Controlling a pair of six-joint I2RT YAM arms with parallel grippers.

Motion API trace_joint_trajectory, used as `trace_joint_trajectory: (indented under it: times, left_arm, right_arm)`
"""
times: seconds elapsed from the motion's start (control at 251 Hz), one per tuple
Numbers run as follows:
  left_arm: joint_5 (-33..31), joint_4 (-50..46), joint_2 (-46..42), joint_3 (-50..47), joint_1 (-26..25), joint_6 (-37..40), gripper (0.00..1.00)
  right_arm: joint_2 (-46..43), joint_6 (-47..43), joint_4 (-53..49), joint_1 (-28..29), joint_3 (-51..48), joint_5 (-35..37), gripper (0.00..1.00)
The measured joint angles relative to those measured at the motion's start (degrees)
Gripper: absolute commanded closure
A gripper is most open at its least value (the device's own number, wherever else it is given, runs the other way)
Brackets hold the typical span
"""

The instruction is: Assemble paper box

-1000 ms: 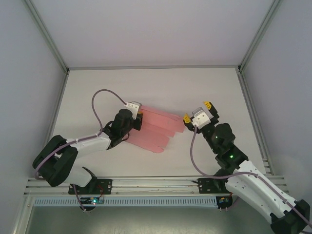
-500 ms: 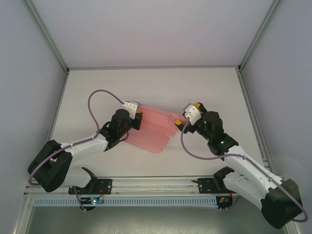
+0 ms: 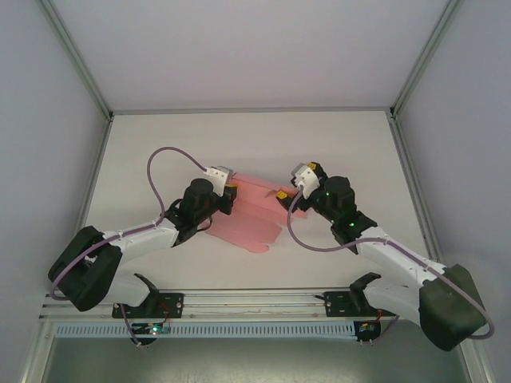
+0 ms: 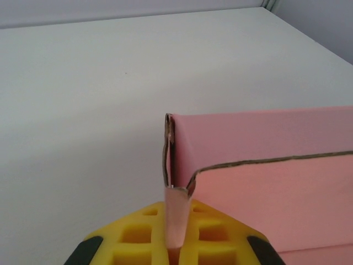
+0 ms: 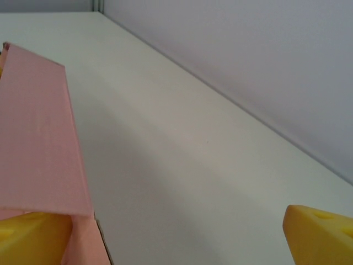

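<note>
Right claw [image 3: 299,181] now over paper box [image 3: 251,217] (spread wide), left claw [image 3: 229,190] pinching edge

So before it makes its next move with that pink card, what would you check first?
1. Left gripper clamped on the paper box edge: ok.
2. Right gripper open: ok, fingers wide apart.
3. Right gripper reaching the box: ok, one finger lies against its end.
4. Card undamaged at the clamp: cannot tell, the edge looks wavy.
5. Box folded up: not ok, some flaps of the card are still open.
</note>
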Motion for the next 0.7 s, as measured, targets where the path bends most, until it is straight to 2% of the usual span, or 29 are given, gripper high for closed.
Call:
trace_joint_trajectory:
  times: [0.212,0.387,0.519,0.698]
  left_arm:
    - [-0.9,0.4,1.0,0.0,0.7,-0.8,1.00]
    - [-1.0,2.1,1.9,0.0,0.7,-2.1,1.00]
    - [-1.7,3.6,2.2,0.0,0.7,-3.0,1.00]
    - [-3.5,5.2,2.2,0.1,0.2,-3.8,1.00]
  right_arm:
    - [5.6,-0.9,7.5,5.5,0.0,9.3,0.02]
    - [11.4,-2.0,16.7,11.8,0.1,23.6,0.02]
    - [14.6,-1.3,18.5,13.9,2.0,34.6,0.02]
    - [13.9,0.0,17.8,14.9,2.6,38.5,0.02]
